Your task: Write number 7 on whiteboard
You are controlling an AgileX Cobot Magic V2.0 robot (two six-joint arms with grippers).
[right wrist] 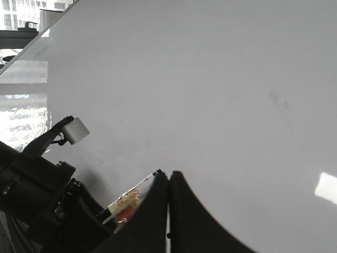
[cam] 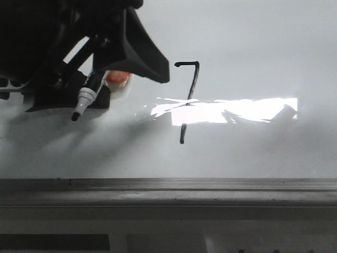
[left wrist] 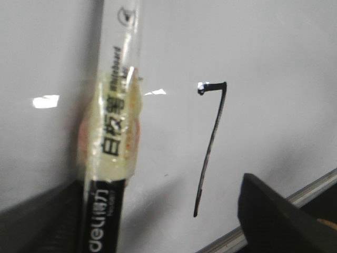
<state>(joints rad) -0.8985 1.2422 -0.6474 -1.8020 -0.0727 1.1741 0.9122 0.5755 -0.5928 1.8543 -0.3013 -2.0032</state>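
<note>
The number 7 [cam: 187,100] is drawn in thin black line on the whiteboard [cam: 253,47]: a short hooked top bar and a long slanted downstroke. It also shows in the left wrist view [left wrist: 210,147]. My left gripper [cam: 131,87] hangs over the board left of the 7, jaws wide apart. A black-and-white marker [cam: 84,97] is taped to a red lump between the jaws, its black tip pointing at the board, apart from the 7. In the left wrist view the marker [left wrist: 110,137] stands beside the 7. My right gripper [right wrist: 168,179] is shut and empty over bare board.
The board's grey metal frame edge [cam: 168,184] runs along the near side. A bright glare patch [cam: 231,110] crosses the 7's downstroke. The left arm's black body [right wrist: 37,190] is close beside my right gripper.
</note>
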